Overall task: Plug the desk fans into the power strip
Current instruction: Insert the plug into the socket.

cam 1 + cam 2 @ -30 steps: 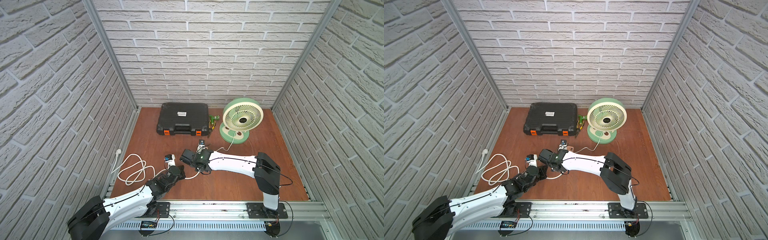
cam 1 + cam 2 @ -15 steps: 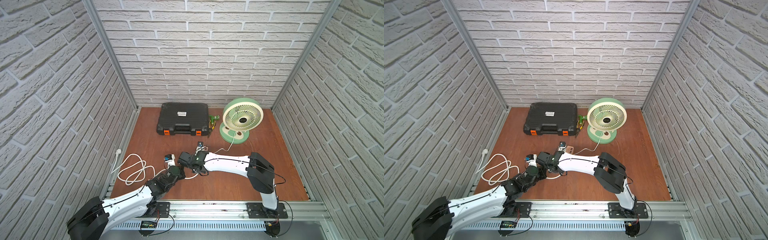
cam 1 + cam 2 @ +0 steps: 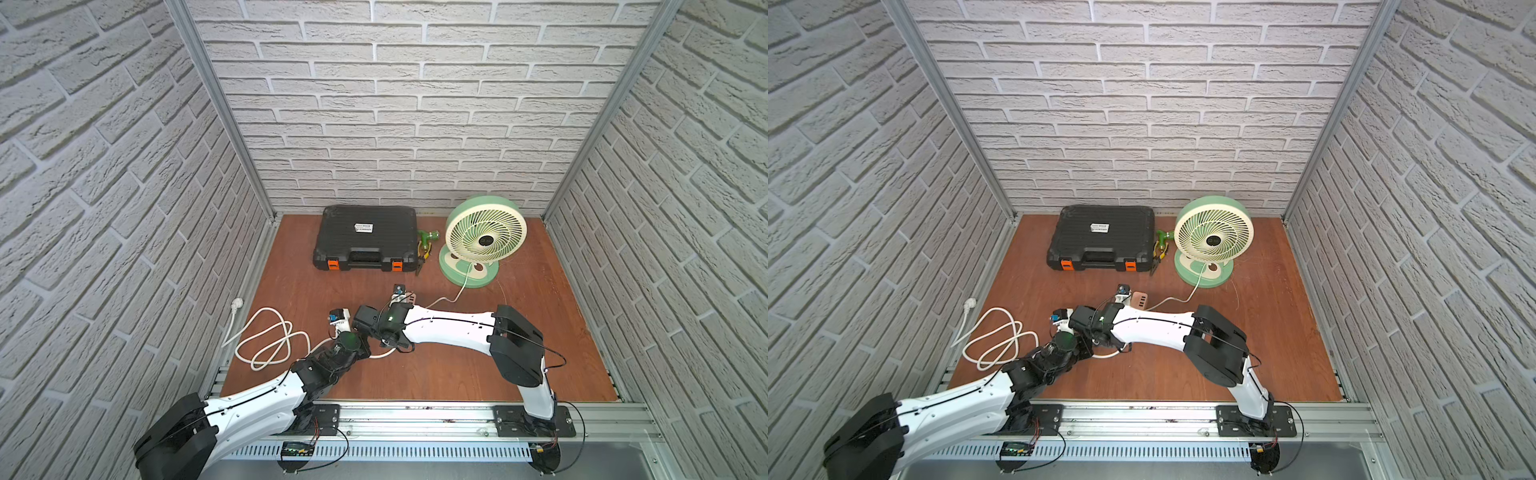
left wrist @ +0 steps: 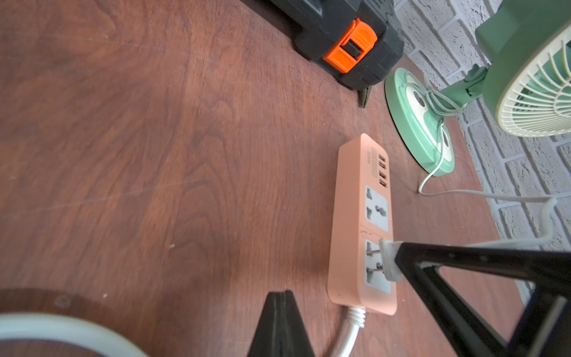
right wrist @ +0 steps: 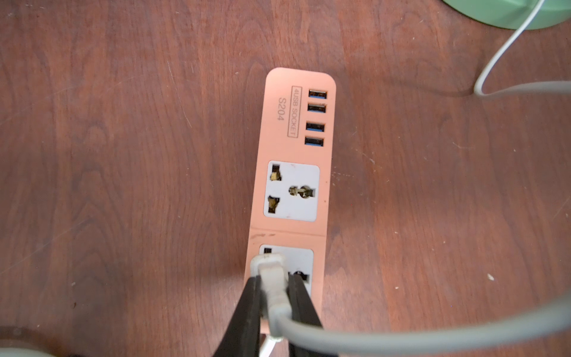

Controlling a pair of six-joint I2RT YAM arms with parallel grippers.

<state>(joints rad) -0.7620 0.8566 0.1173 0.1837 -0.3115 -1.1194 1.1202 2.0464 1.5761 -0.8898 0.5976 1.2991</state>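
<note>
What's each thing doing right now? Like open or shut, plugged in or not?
desk fan, standing upright; spinning or not, cannot tell.
fan plug, pinched in the jaws, prongs at the end socket, not pushed fully in.
power strip, lying flat; middle socket and USB ports empty.
strip's wall plug, lying loose, unplugged.
toolcase, shut, latches closed.
right gripper, shut on the fan plug.
left gripper, shut, holding nothing.

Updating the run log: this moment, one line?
right gripper: shut on fan plug | fan plug: prongs partly in power strip | left gripper: shut
</note>
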